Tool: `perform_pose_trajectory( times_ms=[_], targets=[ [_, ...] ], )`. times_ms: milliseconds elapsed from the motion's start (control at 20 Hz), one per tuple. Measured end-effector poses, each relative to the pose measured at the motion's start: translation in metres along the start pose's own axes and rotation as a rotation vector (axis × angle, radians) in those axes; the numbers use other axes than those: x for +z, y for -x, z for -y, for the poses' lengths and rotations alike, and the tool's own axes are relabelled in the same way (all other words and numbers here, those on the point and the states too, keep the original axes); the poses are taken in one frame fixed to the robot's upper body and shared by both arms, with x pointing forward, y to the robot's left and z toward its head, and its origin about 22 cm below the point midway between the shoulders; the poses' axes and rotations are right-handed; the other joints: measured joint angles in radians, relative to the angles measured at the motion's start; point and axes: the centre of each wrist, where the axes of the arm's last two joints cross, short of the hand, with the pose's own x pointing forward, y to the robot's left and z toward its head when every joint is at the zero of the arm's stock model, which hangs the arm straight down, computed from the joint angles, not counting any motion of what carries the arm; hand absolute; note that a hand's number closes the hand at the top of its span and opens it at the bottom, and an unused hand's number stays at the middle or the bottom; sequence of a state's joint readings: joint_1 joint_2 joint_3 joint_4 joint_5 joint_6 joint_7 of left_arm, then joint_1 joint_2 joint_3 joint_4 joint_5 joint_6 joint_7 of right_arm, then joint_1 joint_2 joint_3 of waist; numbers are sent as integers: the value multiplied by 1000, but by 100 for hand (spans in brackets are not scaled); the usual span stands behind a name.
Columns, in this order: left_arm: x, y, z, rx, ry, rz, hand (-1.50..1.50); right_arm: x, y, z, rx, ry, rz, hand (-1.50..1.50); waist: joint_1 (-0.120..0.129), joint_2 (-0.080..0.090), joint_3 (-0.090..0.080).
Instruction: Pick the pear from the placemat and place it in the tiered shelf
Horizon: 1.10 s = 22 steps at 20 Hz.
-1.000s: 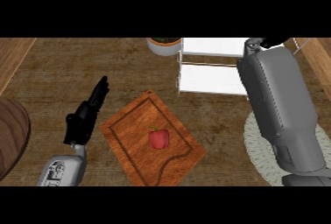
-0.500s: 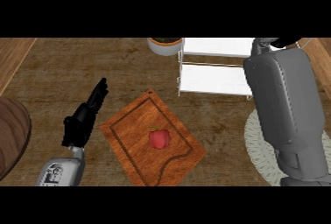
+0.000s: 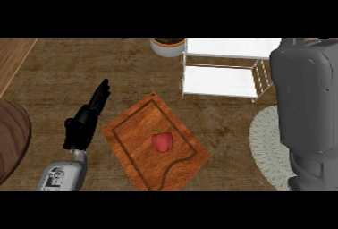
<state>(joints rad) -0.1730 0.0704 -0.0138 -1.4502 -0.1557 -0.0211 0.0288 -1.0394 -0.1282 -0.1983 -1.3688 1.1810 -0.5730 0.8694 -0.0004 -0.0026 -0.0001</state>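
Note:
The white tiered shelf (image 3: 221,81) stands at the back, right of centre. A pale round placemat (image 3: 265,144) lies at the right, partly covered by my right forearm (image 3: 307,112). That forearm stretches up past the shelf's right side. Only a dark sliver of my right hand (image 3: 307,41) shows at the picture's upper edge. No pear shows anywhere in the head view. My left hand (image 3: 87,120) rests open at the left of the cutting board, fingers straight and pointing away, holding nothing.
A wooden cutting board (image 3: 138,129) lies in the middle with a red bell pepper (image 3: 162,142) on it. A potted plant (image 3: 168,46) stands left of the shelf. A dark round wooden piece (image 3: 10,138) sits at the left edge.
My right forearm has swung to the right, off the shelf's front and along its right side. The left hand, board and pepper have not moved.

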Motion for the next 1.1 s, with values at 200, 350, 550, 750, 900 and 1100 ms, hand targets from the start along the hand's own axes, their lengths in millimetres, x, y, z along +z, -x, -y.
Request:
perform_pose_trajectory(
  times_ms=[200, 350, 550, 750, 900, 1100],
  targets=[
    [2, 2, -4, 1, -4, -6, 0, -15, -11, 31, -86, 93, -39, -150, -7, -3, 0],
    [6, 4, -4, -1, -16, -13, 0, -24, -12, 62, -108, 150, -90, -150, -17, -7, 0],
    [9, 3, -5, -4, -23, -18, 0, -33, -2, 103, -91, 164, -178, -150, -30, -11, 0],
    [12, 6, -9, 3, -33, -25, 0, -31, 18, 147, -48, 138, -225, -150, -45, -14, 0],
    [13, 8, -8, -3, -45, -24, 0, -28, 36, 183, -3, 117, -227, -150, -53, -15, 1],
    [11, 6, -16, -4, -54, -32, 0, -18, 54, 230, 25, 73, -228, -150, -58, -15, 1]
  ],
)
